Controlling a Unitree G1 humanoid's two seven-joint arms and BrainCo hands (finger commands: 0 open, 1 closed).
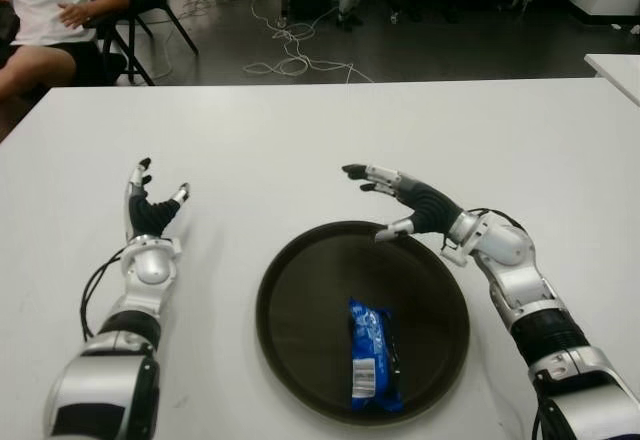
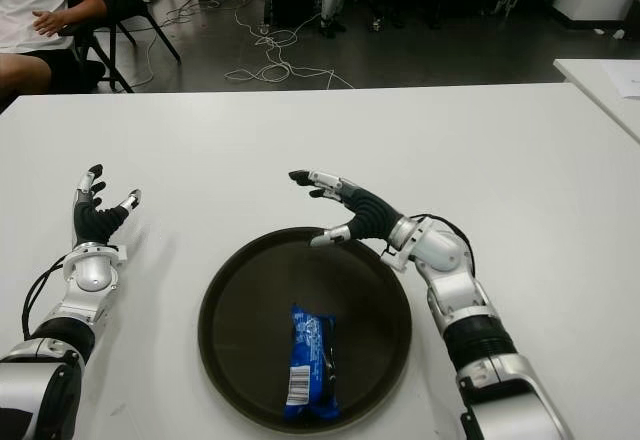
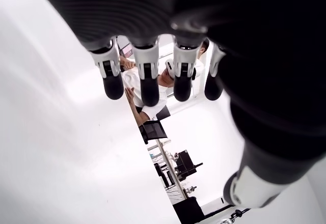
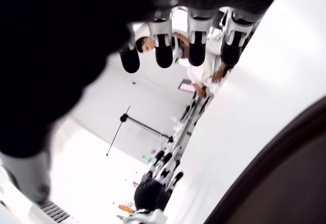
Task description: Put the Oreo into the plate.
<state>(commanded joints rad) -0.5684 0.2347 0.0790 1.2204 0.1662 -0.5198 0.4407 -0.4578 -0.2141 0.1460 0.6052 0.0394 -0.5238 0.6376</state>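
Note:
A blue Oreo packet [image 1: 373, 353] lies inside the dark round plate [image 1: 300, 300], toward its near right part. My right hand [image 1: 395, 200] hovers open over the plate's far rim, fingers [image 4: 164, 40] spread and holding nothing. My left hand [image 1: 150, 205] shows open on the white table [image 1: 300, 140], to the left of the plate, fingers [image 3: 147, 79] extended and empty.
A person in a white shirt [image 1: 45, 0] sits on a chair beyond the table's far left corner. Cables [image 1: 290, 50] lie on the floor behind the table. Another white table's corner [image 1: 615, 65] shows at the far right.

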